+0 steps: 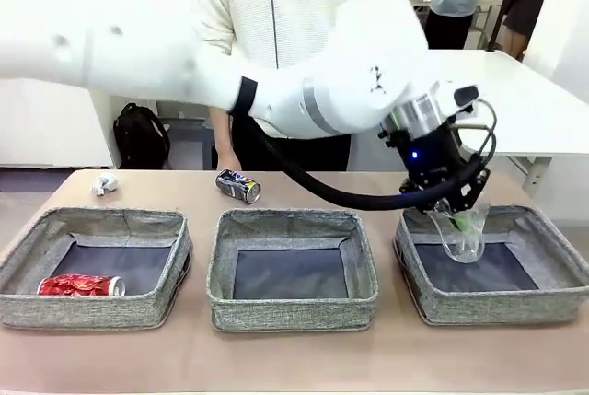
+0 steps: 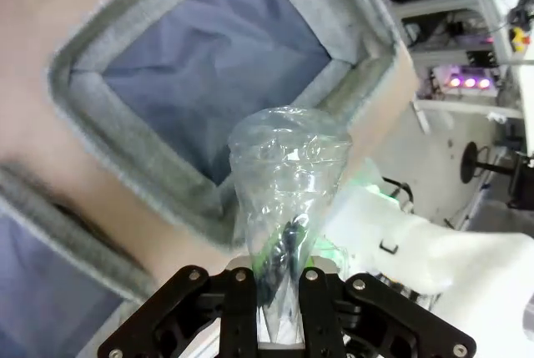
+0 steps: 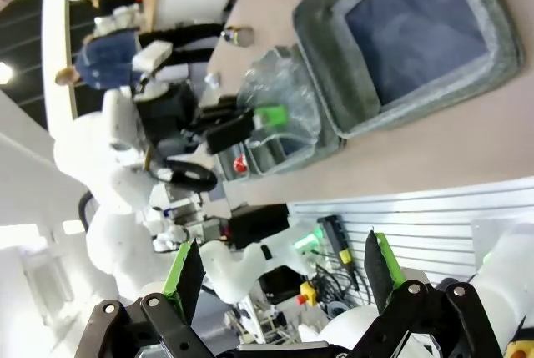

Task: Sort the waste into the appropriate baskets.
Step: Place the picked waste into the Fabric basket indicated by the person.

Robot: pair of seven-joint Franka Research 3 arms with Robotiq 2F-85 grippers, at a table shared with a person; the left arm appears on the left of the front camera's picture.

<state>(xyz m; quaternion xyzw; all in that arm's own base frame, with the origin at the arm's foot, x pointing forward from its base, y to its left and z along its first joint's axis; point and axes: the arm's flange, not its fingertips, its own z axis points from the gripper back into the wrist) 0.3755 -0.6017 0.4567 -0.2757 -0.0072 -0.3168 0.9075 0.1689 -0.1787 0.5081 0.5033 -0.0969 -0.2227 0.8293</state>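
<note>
The left hand [image 1: 457, 203] is closed on a clear bottle [image 1: 463, 237], thin crumpled plastic hanging just below it. Under it is a grey woven basket [image 1: 488, 307] with soft low walls. The bottle is close to one wall, so if released here it may, I think, hit the rim and roll out. Farther off lie a blue can [image 1: 238, 186] and a dented red can [image 1: 80, 285]. The right hand [image 3: 279, 262] is open and empty.

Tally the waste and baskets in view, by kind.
Cans: 2 (red can, dark blue can)
Bottles: 1 (clear plastic bottle)
Paper: 1 (paper wad)
Baskets: 3 (left basket, middle basket, right basket)
Total: 7
</note>
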